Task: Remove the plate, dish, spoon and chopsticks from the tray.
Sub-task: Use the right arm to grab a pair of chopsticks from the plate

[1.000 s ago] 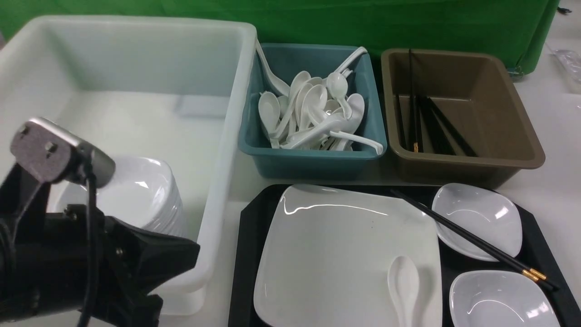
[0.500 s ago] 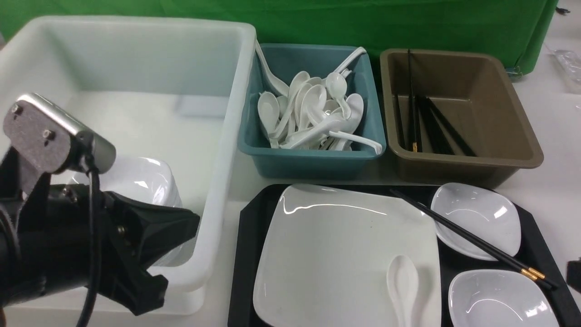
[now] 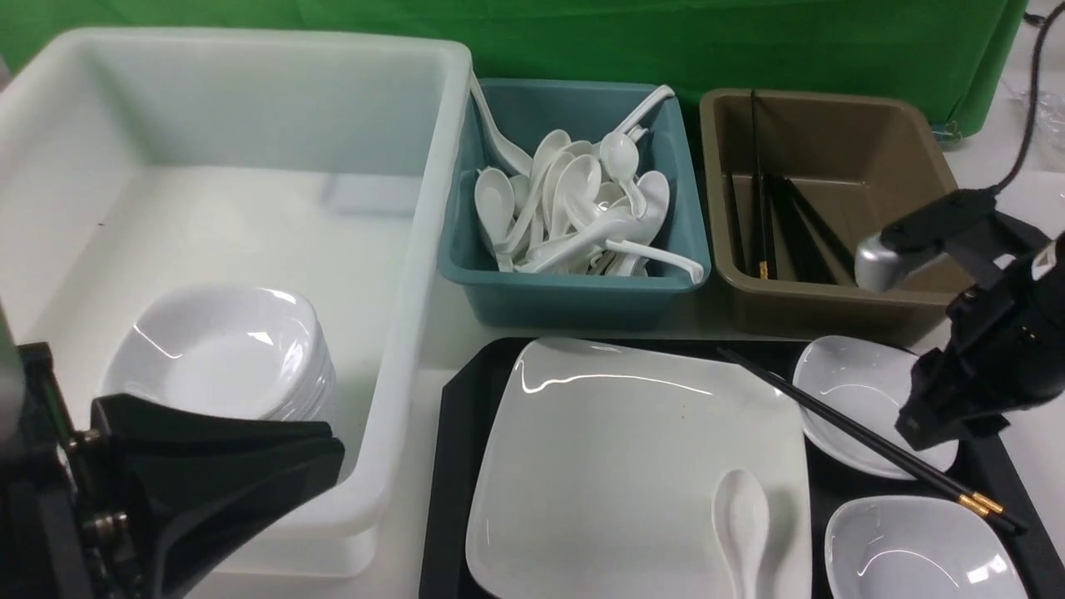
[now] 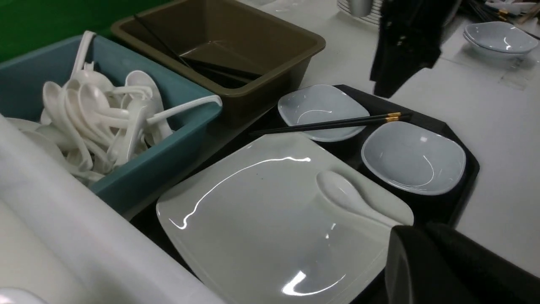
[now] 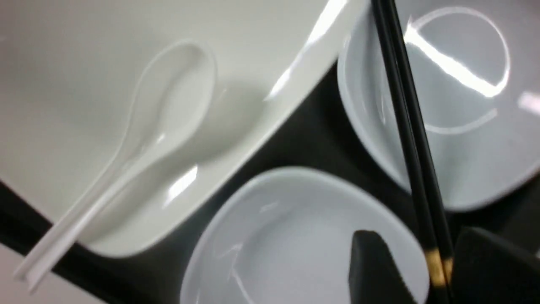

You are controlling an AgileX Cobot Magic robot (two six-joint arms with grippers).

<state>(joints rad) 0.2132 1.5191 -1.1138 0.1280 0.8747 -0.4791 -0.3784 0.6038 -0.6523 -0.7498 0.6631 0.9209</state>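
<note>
On the left, by the near wall of the white bin, the left gripper is closed with nothing visible in its tips. Its arm now sits higher and closer to the camera than a moment ago, leaving more of the stacked bowls in sight; it seems to be waiting its turn. Beyond the tray stands the blue bin, full of spoons. The plate lies on the tray, with the spoon resting on it, both yet to be cleared. Further right, the brown bin already holds dark chopsticks, so it looks like the place for this pair

The chopsticks slant across the far dish, their gold-banded ends reaching past the near dish. The main change is at the right: the right gripper, only just entering half a second ago, is now over that side of the tray. Its jaws are parted, holding nothing, with the banded ends showing between them in its wrist view. That suggests the chopsticks go first, freeing the far dish; the grip needs to catch both sticks without nudging the dishes
</note>
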